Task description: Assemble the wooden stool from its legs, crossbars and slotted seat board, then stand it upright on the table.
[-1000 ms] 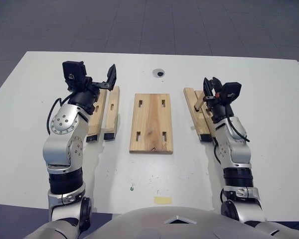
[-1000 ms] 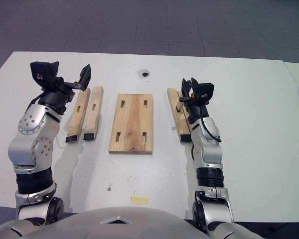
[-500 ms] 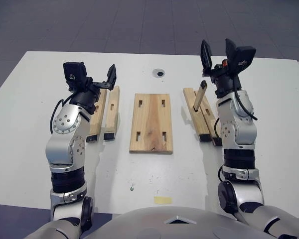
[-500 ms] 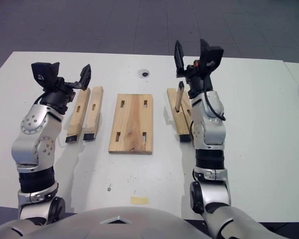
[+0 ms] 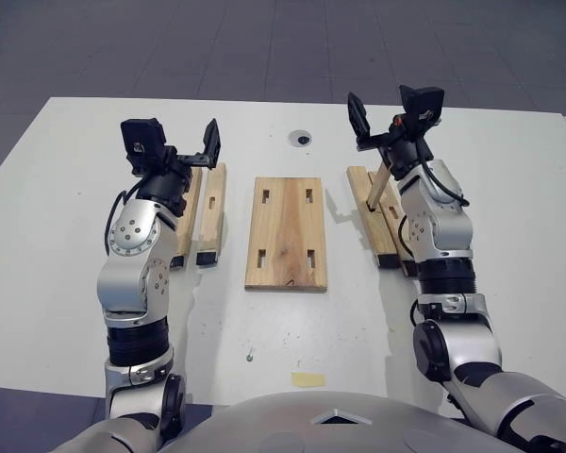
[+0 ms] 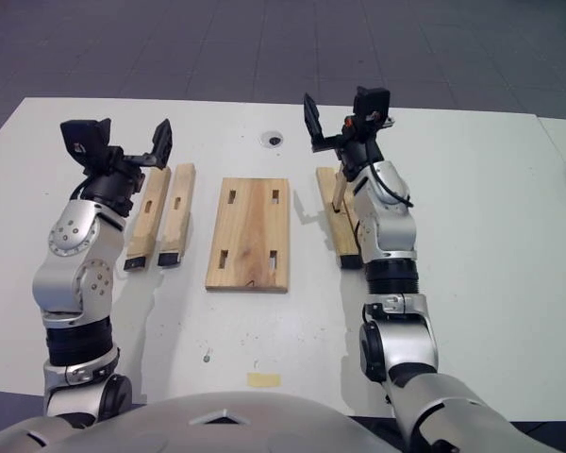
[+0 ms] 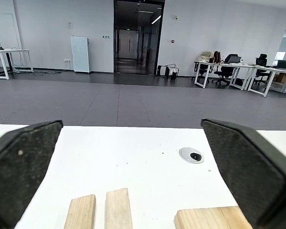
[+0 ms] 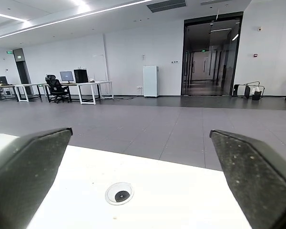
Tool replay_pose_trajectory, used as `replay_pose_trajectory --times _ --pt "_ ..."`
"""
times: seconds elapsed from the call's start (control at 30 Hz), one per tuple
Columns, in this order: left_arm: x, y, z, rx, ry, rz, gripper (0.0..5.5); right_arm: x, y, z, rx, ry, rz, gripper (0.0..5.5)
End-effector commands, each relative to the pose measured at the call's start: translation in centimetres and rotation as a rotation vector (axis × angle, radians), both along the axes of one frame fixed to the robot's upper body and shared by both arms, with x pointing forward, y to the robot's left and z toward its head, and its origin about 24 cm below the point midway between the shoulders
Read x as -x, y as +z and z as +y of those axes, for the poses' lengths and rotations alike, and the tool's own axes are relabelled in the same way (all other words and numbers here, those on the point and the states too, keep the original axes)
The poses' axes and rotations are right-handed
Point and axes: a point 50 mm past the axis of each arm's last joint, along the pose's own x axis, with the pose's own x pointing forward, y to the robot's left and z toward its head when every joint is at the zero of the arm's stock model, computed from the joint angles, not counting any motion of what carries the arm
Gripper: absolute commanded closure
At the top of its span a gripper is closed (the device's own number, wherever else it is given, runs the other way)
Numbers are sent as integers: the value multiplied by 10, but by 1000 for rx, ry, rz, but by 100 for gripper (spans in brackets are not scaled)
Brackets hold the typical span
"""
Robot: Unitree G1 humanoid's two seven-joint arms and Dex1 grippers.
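Both arms raised, one on either side of the seat board [image 5: 286,232].
The left jaws and right jaws gape wide, empty; white tabletop [image 5: 66,245] under the board, grey office floor [image 5: 264,47] beyond.

The left arm [image 5: 132,274] and right arm [image 5: 441,241] are both bending at the elbow, forearms pointing forward. The left gripper [image 7: 131,138] and right gripper [image 8: 140,143] are each gaping wide apart.

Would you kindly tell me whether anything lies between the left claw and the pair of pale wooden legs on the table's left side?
Nothing visible does. The open left claw hovers above the far ends of the pair of pale wooden legs, with only air between them.
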Motion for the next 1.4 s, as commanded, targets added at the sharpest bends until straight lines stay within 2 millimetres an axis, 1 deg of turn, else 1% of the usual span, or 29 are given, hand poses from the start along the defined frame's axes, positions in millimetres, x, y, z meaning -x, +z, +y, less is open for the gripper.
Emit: replay_pose_trajectory --times 0.03,0.13,0.17,0.2,0.23,0.27,0.3,0.33,0.4,0.43,0.47,0.5,0.53,0.63,0.73,0.87,1.0,1.07,1.1,1.13,1.17,1.23,1.27,1.33,1.4 --pt "0 -6 -1 -4 5 14 10 2 45 -1 -67 0 -146 13" --pt "1 -7 0 -6 1 16 10 8 70 -4 -107 -13 -233 13" --pt "2 -6 1 -7 2 15 10 10 75 -3 -114 -13 -251 13" --pt "2 -5 1 -12 4 14 10 10 76 -2 -118 -9 -253 13" --pt "2 -5 2 -15 6 14 10 11 73 0 -114 2 -234 13" --pt "2 -5 3 -12 10 14 10 8 58 2 -82 3 -168 13" --pt "2 -5 3 -10 14 14 10 6 39 3 -53 7 -89 13" --pt "3 -6 2 -8 15 15 10 4 8 2 11 8 37 13" --pt "4 -8 -1 -2 9 22 10 9 -55 -4 119 -17 272 13" --pt "4 -8 -3 -7 2 23 10 13 -75 -7 148 -24 349 13" --pt "5 -9 -3 -5 0 24 10 14 -84 -9 165 -32 377 13" --pt "5 -9 -2 -1 5 27 10 14 -85 -9 153 -26 379 13" --pt "5 -10 -1 -3 10 30 10 13 -80 -8 121 -13 359 13" --pt "6 -13 -1 -36 3 37 10 10 -60 -1 -5 68 268 13" --pt "5 -12 -3 -33 0 31 10 6 -40 -11 -72 52 162 13" --pt "9 -16 -3 -22 -2 56 10 7 -1 -28 -165 27 2 13" --pt "10 -14 -3 -22 -24 56 10 18 43 -39 -259 20 -153 13" --pt "11 -12 -2 -32 -27 55 10 27 51 -46 -278 -4 -182 13" --pt "11 -12 -1 -35 -27 57 10 31 50 -51 -269 -29 -181 13" --pt "12 -12 0 -39 -23 59 10 35 42 -58 -253 -73 -155 13" --pt "12 -12 2 -36 -16 62 10 38 32 -66 -244 -125 -117 13" --pt "15 -14 6 -35 1 75 10 48 6 -83 -252 -249 -9 13" --pt "16 -15 8 -32 8 82 10 55 -5 -87 -252 -255 38 13" --pt "19 -18 11 -44 13 97 10 70 -20 -85 -194 -184 87 13" --pt "21 -20 12 -44 18 108 10 85 -36 -90 -86 -140 137 13"
